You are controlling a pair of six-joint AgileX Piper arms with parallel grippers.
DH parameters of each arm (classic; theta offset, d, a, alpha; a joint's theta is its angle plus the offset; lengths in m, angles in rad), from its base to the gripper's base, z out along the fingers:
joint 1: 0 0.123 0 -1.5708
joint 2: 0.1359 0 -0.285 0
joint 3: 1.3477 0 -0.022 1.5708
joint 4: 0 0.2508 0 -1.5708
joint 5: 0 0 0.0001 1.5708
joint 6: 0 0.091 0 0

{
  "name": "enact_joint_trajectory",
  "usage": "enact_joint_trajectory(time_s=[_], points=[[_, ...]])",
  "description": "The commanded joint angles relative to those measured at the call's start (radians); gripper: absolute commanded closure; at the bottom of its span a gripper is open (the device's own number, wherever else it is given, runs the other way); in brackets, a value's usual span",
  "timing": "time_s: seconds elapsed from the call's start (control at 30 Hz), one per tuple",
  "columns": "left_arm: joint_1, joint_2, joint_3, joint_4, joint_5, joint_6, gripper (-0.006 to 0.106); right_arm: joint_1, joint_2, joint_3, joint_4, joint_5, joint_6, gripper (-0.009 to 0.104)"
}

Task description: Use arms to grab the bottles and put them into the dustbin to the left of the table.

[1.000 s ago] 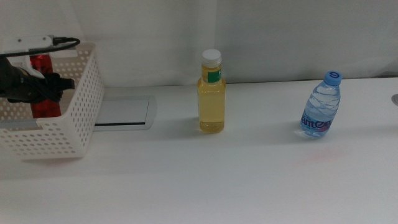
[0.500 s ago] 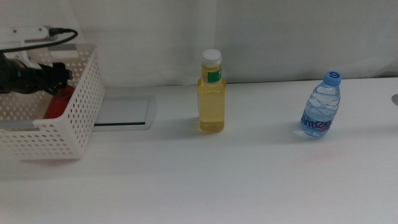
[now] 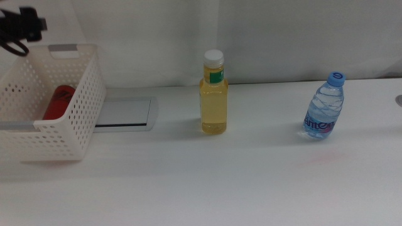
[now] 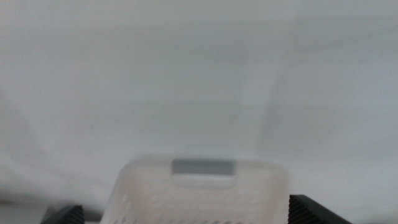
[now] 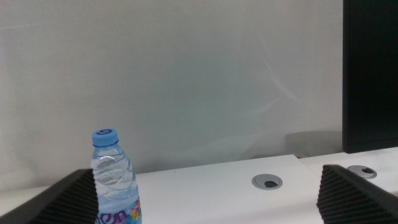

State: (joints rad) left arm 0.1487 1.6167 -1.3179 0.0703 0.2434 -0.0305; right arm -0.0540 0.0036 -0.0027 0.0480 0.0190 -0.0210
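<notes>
The red can (image 3: 59, 102) lies inside the white perforated dustbin (image 3: 81, 119) at the table's left end. My left gripper (image 4: 185, 203) is open and empty, raised above the dustbin (image 4: 202, 186); in the middle view only a black part of the left arm (image 3: 24, 21) shows at the top left corner. The yellow-liquid bottle (image 3: 213, 94) stands upright mid-table. Further right stands the small blue-capped water bottle (image 3: 325, 107). My right gripper (image 5: 206, 169) is open and empty. It stays back from the water bottle (image 5: 114, 182) and is out of the middle view.
A grey inset panel (image 3: 124, 113) lies in the white table (image 3: 207, 182) just right of the dustbin. Round cable holes (image 5: 267, 182) sit in the tabletop near the right end. A dark panel (image 5: 370, 74) stands beyond the table's right edge.
My left gripper has let go of the red can, which now lies in the dustbin. The left arm has risen up and out of the basket toward the top left.
</notes>
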Motion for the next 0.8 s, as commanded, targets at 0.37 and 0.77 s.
enact_joint_trajectory(time_s=[0.37, 0.77], points=[[-0.293, -0.344, 0.247, -0.007, -0.135, 0.046, 0.018, -0.005, -0.035, 0.04, -0.004, -0.001, -0.005, 0.001], [-0.547, -0.555, 0.776, -0.007, -0.545, 0.011, 0.021, -0.005, -0.035, 0.04, -0.004, -0.001, -0.005, 0.001]])
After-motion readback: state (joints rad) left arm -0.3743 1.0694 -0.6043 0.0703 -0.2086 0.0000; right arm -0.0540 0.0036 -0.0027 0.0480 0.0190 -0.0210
